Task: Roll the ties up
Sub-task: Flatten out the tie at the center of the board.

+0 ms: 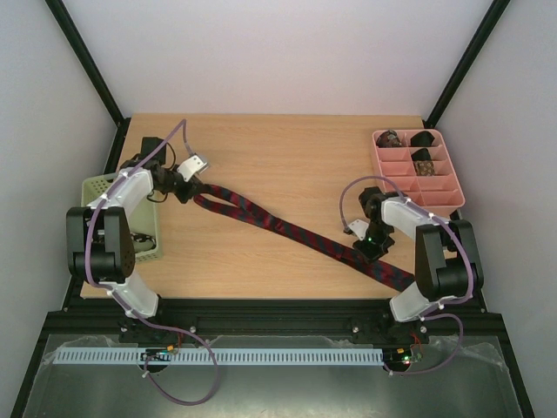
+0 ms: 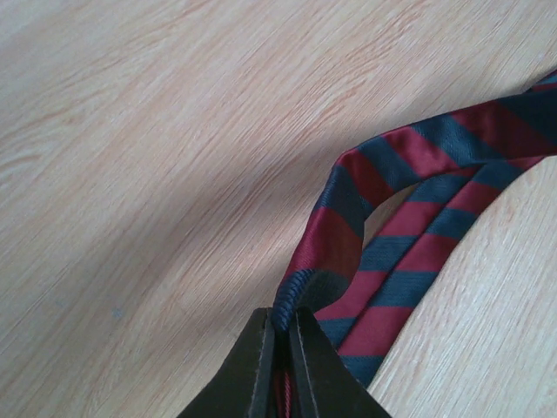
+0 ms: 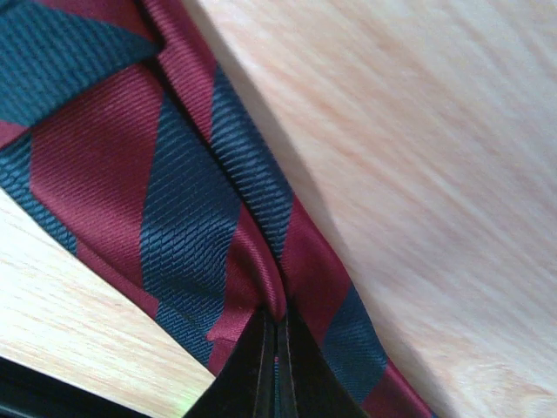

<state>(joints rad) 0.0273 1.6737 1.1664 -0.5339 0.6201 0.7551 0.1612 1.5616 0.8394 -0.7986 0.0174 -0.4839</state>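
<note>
Well: tie [image 1: 296,229] lay diagonal across counter [image 1: 287,157], doubled over at left end. Left tool [image 2: 280,324] clamped on fold; right tool [image 3: 277,320] pinched on broad end. Seemed light, limp, slick; fold judged best hold for rolling.

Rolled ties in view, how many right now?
3 rolled ties, all in the pink tray: one far-left, one far-right, one just nearer than that. The green basket may hide others.

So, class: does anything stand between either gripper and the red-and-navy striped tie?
Nothing visible does. The left gripper is shut on the folded end of the tie, and the right gripper is shut on it nearer the other end.
</note>
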